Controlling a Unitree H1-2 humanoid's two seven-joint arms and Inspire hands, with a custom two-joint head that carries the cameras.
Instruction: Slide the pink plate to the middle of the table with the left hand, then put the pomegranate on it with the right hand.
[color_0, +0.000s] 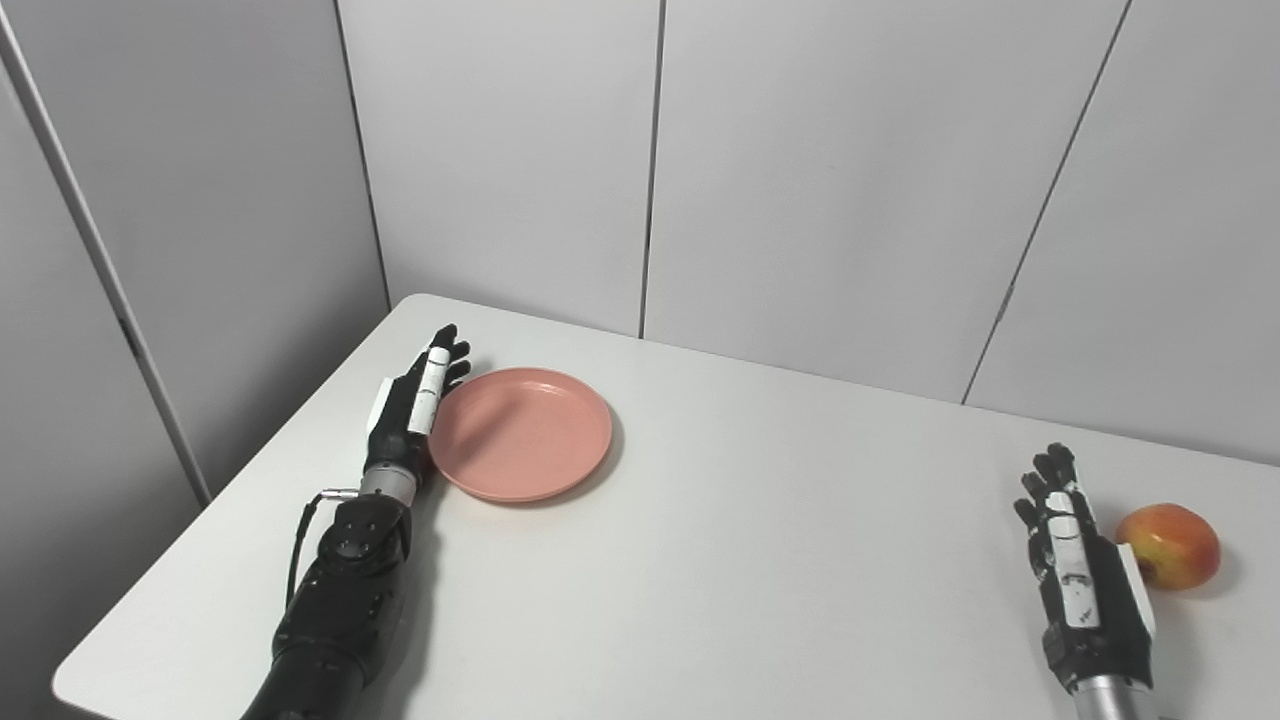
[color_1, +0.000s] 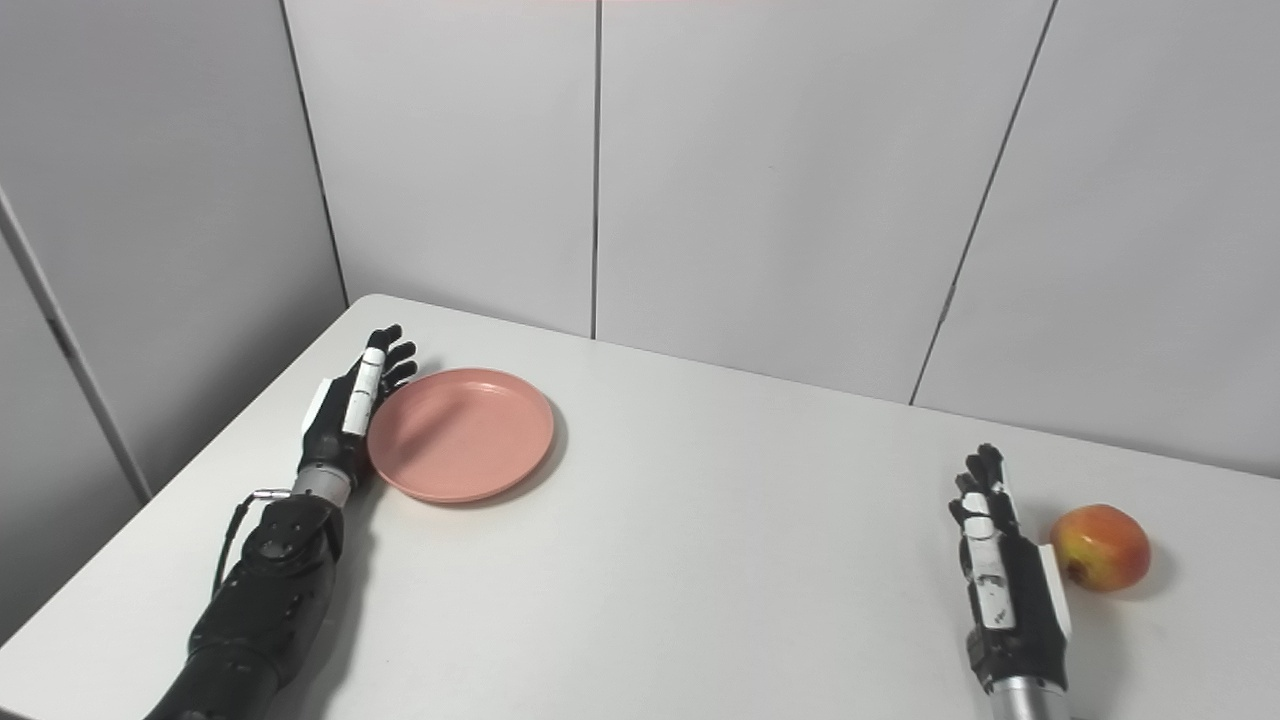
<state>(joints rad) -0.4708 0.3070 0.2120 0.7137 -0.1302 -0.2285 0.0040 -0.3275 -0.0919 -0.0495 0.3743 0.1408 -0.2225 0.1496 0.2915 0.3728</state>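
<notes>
We see a white table (color_0: 760, 560) set in a corner of grey wall panels (color_0: 820, 170). The pink plate (color_0: 521, 433) lies flat on the table's far left part, well away from the middle. Our left hand (color_0: 415, 405) stands on edge just beside the plate's left rim, its palm side turned toward the plate. The fingers (color_0: 447, 352) are stretched out straight and lie close together, holding nothing; they reach along the rim's far-left curve, and the hand's inner side looks to be touching the rim, though we cannot tell for certain whether there is contact. The plate carries nothing.

On the near right part of the table sits the pomegranate (color_0: 1168, 545), red and yellow, resting on the tabletop. Our right hand (color_0: 1080, 575) stands just to its left, also on edge, with its fingers (color_0: 1050, 475) straight, close together and empty. The back of that hand is very near the fruit's left side, while the fingertips point past it toward the far wall. Plate and pomegranate are well apart.
</notes>
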